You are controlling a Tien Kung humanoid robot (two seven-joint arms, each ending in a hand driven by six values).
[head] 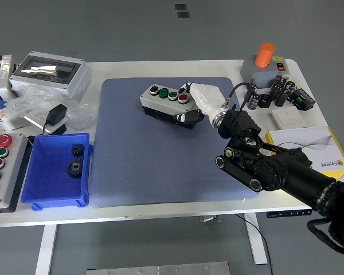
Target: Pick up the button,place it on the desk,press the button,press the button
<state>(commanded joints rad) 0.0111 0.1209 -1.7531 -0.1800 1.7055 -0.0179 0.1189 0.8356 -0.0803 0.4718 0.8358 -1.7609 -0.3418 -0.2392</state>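
Grey button box (166, 105) on the blue mat (137, 160), turned at a slant.
Its top carries a row of controls: one black-and-white, two green, one red; its right end lies under the white hand (198, 103).

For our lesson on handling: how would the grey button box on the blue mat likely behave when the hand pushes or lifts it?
The button box looks like a rigid casing, so it probably won't flex. Its flat base suggests sliding on the mat, not rolling. The right hand holds one end, so it may swivel.
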